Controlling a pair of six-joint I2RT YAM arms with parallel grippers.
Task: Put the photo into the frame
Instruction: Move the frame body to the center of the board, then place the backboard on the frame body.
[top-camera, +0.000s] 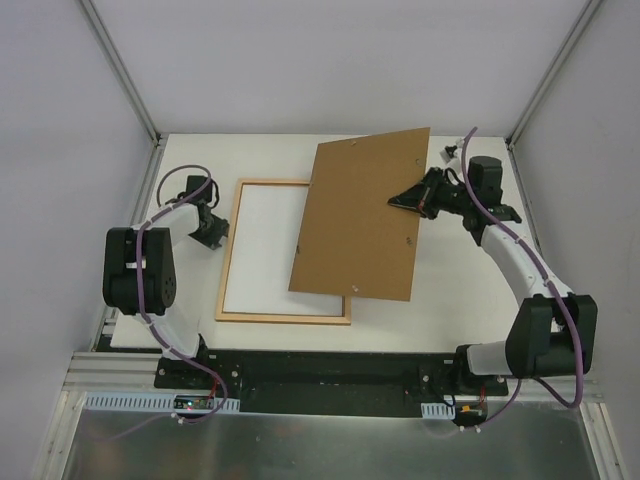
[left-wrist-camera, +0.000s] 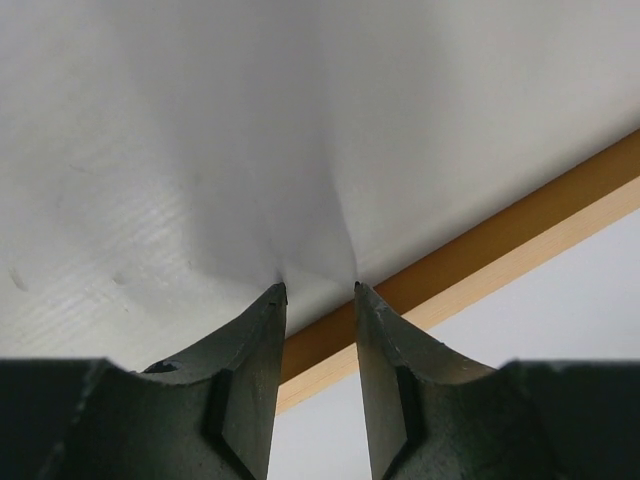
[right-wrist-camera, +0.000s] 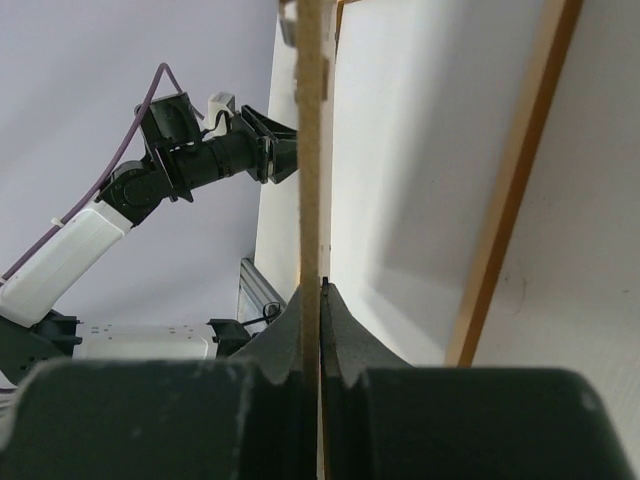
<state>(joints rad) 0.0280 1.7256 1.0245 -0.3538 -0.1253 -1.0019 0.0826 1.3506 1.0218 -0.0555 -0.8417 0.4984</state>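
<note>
The frame (top-camera: 285, 318) lies flat on the table, and the photo (top-camera: 265, 250) lies inside it with its white side up. My left gripper (top-camera: 222, 230) is at the frame's left rail (left-wrist-camera: 480, 255). In the left wrist view its jaws stand apart over the rail. The fingertips (left-wrist-camera: 278, 295) are at the white table top just outside the rail, and their shadows fall there. My right gripper (top-camera: 408, 200) is shut on the right edge of the brown backing board (top-camera: 360, 215). It holds the board tilted over the right part of the frame. The right wrist view shows the board edge-on (right-wrist-camera: 312, 150).
Grey walls with metal corner posts (top-camera: 120, 70) enclose the white table (top-camera: 450, 300). The right wrist view shows the left arm (right-wrist-camera: 200, 165) beyond the raised board, and the frame's rail (right-wrist-camera: 515, 190) to the right. A metal rail (top-camera: 300, 365) runs along the table's near edge.
</note>
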